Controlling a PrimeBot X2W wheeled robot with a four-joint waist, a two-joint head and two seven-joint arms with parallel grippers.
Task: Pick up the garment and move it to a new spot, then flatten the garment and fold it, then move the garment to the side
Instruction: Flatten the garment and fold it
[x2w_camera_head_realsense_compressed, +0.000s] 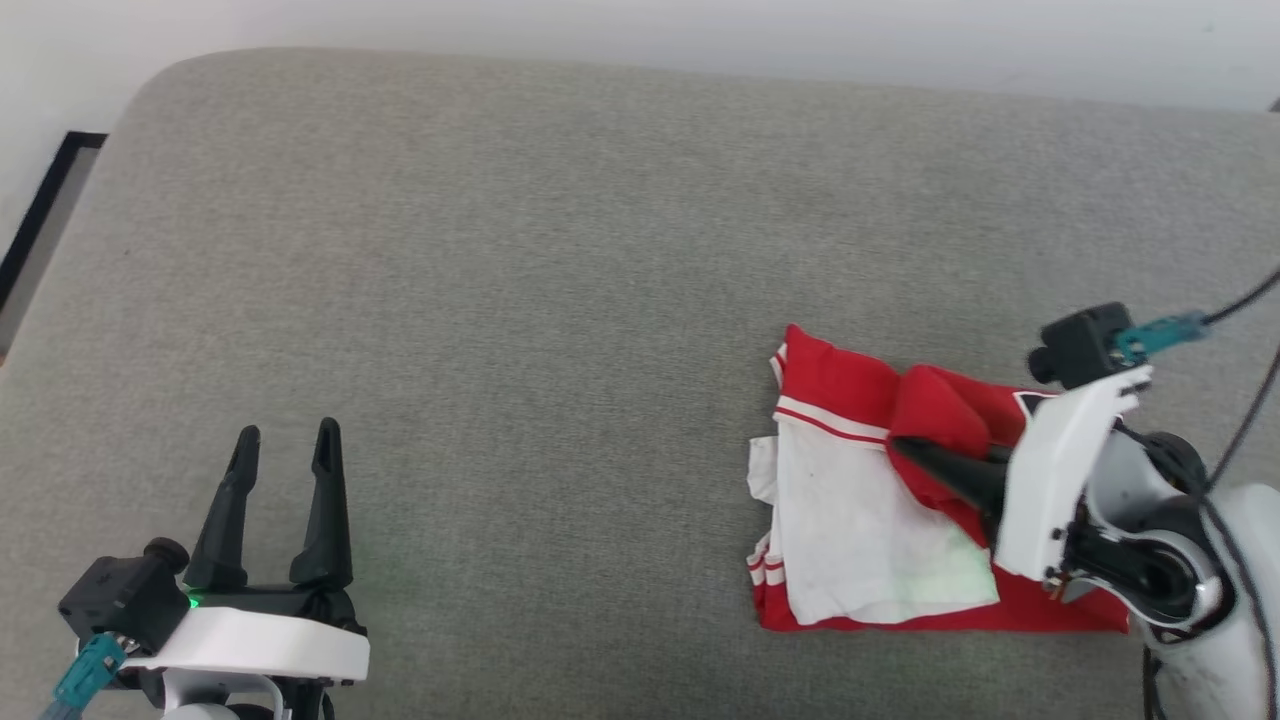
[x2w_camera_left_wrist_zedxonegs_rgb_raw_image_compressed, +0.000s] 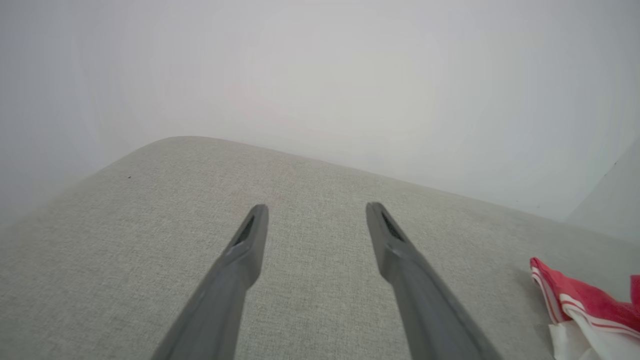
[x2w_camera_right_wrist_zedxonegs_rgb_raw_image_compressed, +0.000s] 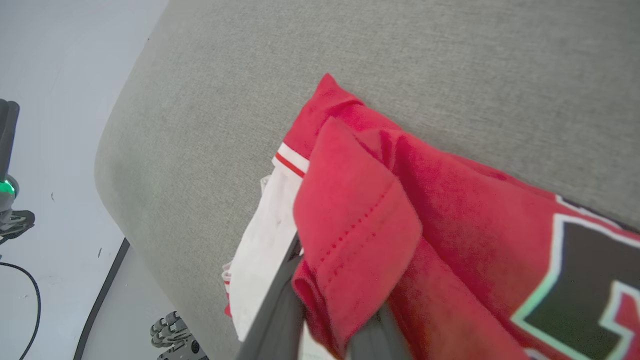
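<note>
The garment (x2w_camera_head_realsense_compressed: 850, 530) lies folded into a small bundle on the right of the grey cushioned surface (x2w_camera_head_realsense_compressed: 560, 250), red with a white sleeve on top. My right gripper (x2w_camera_head_realsense_compressed: 900, 445) lies across it, pointing left. In the right wrist view a red fold of the garment (x2w_camera_right_wrist_zedxonegs_rgb_raw_image_compressed: 360, 225) drapes over and between its fingers (x2w_camera_right_wrist_zedxonegs_rgb_raw_image_compressed: 277, 310), and part of the black lettering shows at the lower right. My left gripper (x2w_camera_head_realsense_compressed: 287, 430) stands open at the lower left, far from the cloth. Between its fingers there is nothing, and the garment's edge (x2w_camera_left_wrist_zedxonegs_rgb_raw_image_compressed: 585, 305) shows at the right of the left wrist view beyond my left gripper (x2w_camera_left_wrist_zedxonegs_rgb_raw_image_compressed: 317, 207).
The grey surface spreads wide to the left and behind the garment, ending in a rounded far-left corner. A pale wall runs behind it. A dark strip (x2w_camera_head_realsense_compressed: 40, 210) lies on the floor at the far left. Cables (x2w_camera_head_realsense_compressed: 1250, 300) hang by my right arm.
</note>
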